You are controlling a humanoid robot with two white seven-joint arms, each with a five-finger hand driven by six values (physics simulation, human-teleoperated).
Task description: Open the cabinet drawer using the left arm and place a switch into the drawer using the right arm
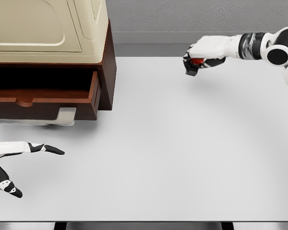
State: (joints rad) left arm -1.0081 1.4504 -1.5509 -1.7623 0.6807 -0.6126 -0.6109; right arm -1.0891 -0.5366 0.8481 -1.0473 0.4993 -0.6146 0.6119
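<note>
Switch (197, 61), a small red and dark thing, sits clamped inside the curled fingers of the right hand (199, 58), held in the air above the far side of the counter (182, 153). The right arm reaches in from the upper right. Well to the left of that hand stands the cabinet (53, 48), brown wood with a cream top, and its drawer (48, 98) is pulled out toward the viewer, its inside dark. Nearer and lower, far from the switch, the left hand (12, 165) shows at the left edge below the drawer, fingers spread and holding nothing, apart from the drawer front.
</note>
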